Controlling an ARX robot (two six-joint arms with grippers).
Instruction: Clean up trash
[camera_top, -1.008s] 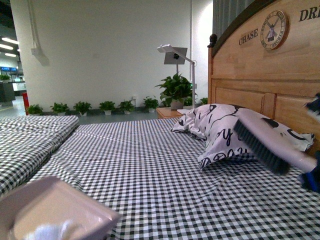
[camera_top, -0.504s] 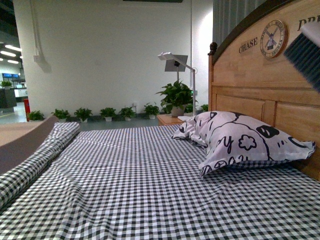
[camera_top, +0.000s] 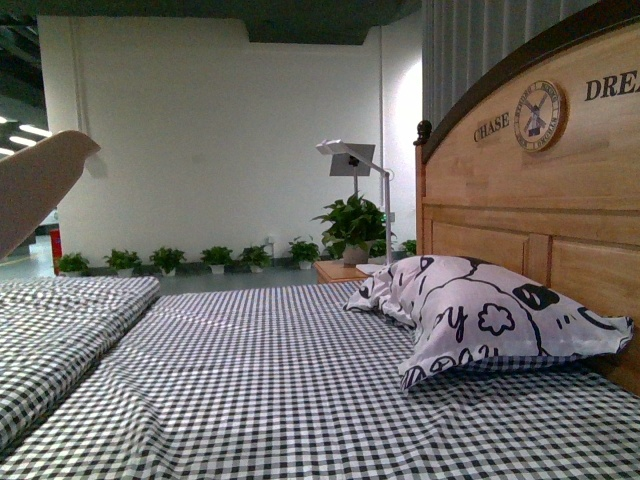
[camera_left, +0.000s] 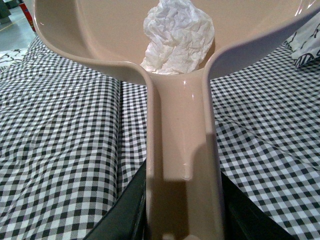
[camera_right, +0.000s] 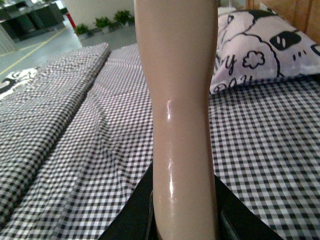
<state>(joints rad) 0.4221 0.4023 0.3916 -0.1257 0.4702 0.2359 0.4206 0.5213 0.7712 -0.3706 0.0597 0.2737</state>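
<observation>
Carrying step judged in hand: trash (camera_left: 176, 35) is seen upper centre, resting inside dustpan (camera_left: 100, 37). Dustpan handle is clamped by left gripper (camera_left: 182, 210); brush handle (camera_right: 180, 100) is pinched by right gripper (camera_right: 182, 220). Level transport to bin, unseen, is called for next.

A pale brush handle (camera_right: 180, 110) rises from the right claw (camera_right: 182, 220), whose dark jaws clamp its base. Behind lies a bed (camera_right: 100, 150) in black-and-white check, with a printed pillow (camera_right: 260, 55) and potted plants (camera_right: 107, 21) far off.
</observation>
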